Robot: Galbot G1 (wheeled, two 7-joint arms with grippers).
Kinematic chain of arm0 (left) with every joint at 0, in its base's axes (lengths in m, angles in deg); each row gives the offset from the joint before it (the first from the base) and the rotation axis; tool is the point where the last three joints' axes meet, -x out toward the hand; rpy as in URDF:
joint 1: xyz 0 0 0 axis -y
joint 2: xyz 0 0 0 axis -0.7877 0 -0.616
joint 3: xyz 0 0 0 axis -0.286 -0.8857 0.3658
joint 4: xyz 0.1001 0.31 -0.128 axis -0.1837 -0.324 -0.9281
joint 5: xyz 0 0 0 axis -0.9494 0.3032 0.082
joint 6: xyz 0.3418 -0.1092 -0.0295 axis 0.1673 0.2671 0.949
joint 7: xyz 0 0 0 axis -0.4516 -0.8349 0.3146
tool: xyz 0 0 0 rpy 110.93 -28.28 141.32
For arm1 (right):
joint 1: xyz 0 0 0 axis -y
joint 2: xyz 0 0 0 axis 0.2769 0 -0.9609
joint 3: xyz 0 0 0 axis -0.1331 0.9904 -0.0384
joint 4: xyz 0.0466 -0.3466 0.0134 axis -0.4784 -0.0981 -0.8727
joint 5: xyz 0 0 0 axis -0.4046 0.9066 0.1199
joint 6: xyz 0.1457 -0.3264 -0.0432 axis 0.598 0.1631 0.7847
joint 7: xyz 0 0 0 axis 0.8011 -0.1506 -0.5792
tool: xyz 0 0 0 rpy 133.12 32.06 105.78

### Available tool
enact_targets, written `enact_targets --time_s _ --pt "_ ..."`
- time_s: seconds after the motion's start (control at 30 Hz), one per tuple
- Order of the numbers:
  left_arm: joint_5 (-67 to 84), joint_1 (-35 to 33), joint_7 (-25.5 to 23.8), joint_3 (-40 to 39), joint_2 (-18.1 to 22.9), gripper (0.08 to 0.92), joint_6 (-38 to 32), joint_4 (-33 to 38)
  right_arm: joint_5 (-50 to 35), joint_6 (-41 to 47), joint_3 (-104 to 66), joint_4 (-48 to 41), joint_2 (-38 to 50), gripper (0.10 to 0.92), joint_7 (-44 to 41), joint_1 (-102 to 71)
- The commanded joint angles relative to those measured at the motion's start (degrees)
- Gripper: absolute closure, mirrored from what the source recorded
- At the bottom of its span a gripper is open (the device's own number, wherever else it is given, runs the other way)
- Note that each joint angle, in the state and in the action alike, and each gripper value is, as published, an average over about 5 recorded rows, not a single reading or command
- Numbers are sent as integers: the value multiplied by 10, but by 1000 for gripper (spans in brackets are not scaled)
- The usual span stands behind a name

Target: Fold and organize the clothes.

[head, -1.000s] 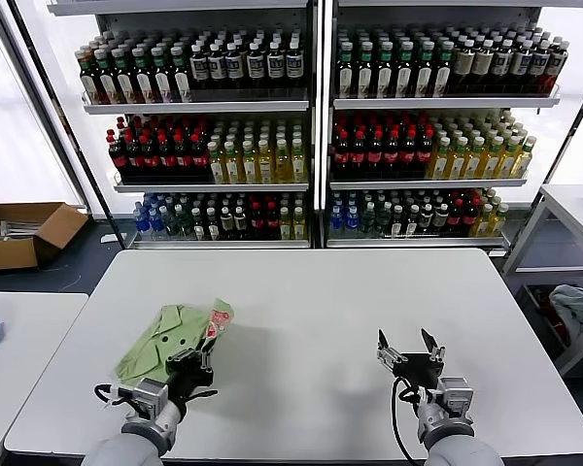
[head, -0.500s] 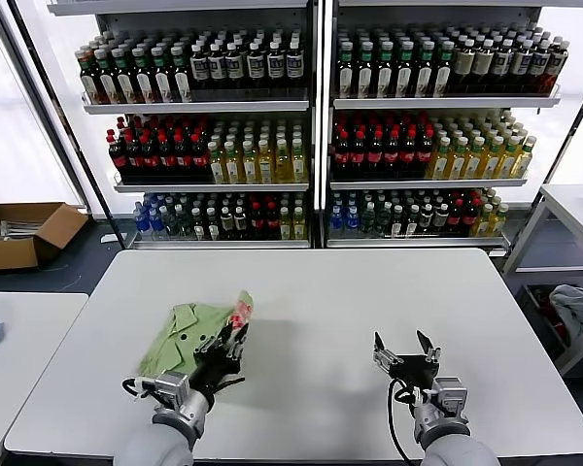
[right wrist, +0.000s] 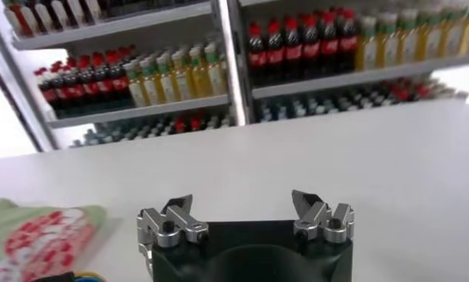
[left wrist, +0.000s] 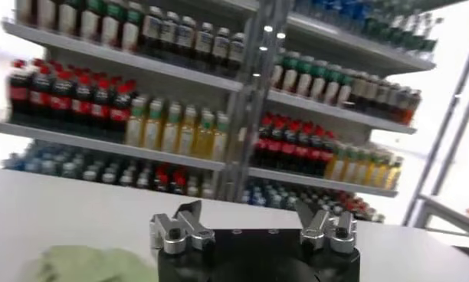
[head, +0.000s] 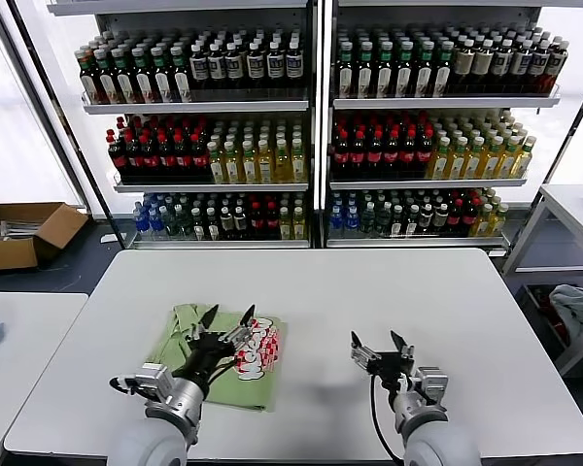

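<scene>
the left arm reaches in from the near left edge of the white rectangular table (head: 389, 282), its forearm low over the tabletop, and the left gripper (head: 225, 316) hovers over the folded shirt with its two black fingers spread wide, holding nothing. in the left wrist view the same gripper (left wrist: 251, 216) shows both metal-tipped fingers standing well apart with only air between them.

the right arm comes in from the near right edge, and the right gripper (head: 377, 346) hangs well above bare tabletop with its fingers splayed wide, empty. the right wrist view shows that gripper (right wrist: 243, 208) the same way, fingers far apart.

the light green short-sleeved polo shirt of soft fabric (head: 223, 364) lies on the near left part of the table, directly beneath and around the left gripper, and well apart from the right gripper to its right. it is folded into a rough flat rectangle. the collar sits at its far left corner, and the red-and-white printed graphic faces up along its right side. the fabric looks slightly rumpled near the collar.

behind the table stand tall white shelves of bottled drinks (head: 311, 126).
</scene>
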Motion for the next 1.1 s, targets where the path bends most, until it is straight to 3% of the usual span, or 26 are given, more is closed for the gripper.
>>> enact_targets --time_s 0.03,0.37,0.97,1.1 --pt "-35 -8 68 88 -26 204 17 -2 -227 32 117 -57 -10 203 46 123" --pt "-35 -21 79 126 -31 177 26 -1 -220 32 191 -134 -54 203 81 189" --pt "-35 -16 79 124 -27 177 26 -18 -179 32 215 -154 -67 206 100 174" --pt "-34 -17 79 125 -27 177 27 -19 -171 32 222 -159 -69 256 102 176"
